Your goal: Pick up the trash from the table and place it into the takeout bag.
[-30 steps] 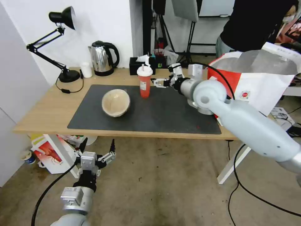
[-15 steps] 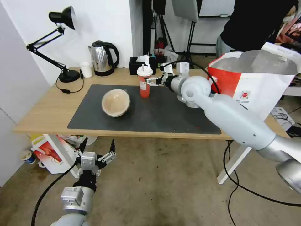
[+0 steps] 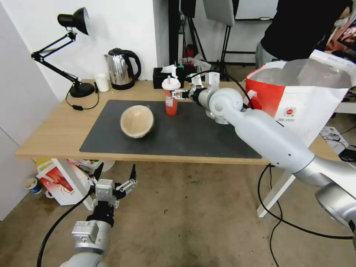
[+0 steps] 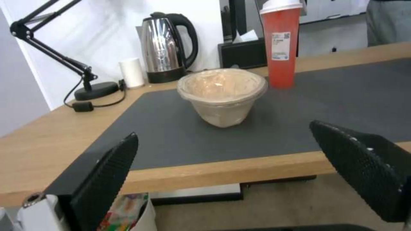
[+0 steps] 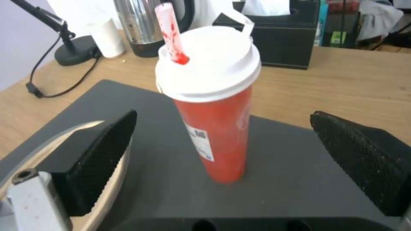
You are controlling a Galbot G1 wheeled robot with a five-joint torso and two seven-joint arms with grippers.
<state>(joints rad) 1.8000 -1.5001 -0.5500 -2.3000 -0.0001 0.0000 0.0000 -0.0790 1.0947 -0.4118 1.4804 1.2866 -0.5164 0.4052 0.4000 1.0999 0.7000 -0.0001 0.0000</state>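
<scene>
A tall red cup (image 3: 171,101) with white lid and straw stands upright at the back of the dark mat (image 3: 193,137) on the table (image 3: 55,129). My right gripper (image 3: 178,93) reaches it from the right, open. In the right wrist view the red cup (image 5: 214,134) stands between the two black fingers (image 5: 98,160), touching neither. A tan bowl (image 3: 137,121) stands upright on the mat left of the cup. The takeout bag (image 3: 296,96) stands open at the table's right end. My left gripper (image 3: 115,180) hangs open below the table's front edge, facing the tan bowl (image 4: 222,93).
A desk lamp (image 3: 74,22), a kettle (image 3: 120,68), a small white cup (image 3: 101,82) and a black tissue box (image 3: 163,77) line the table's back edge. A smaller red-and-white bag (image 3: 59,181) sits on the floor under the table's left end. A cable (image 3: 289,222) trails on the floor at the right.
My right gripper has moved left along the back of the mat until its open fingers flank the red cup. The left arm, cup and bowl have not moved.
</scene>
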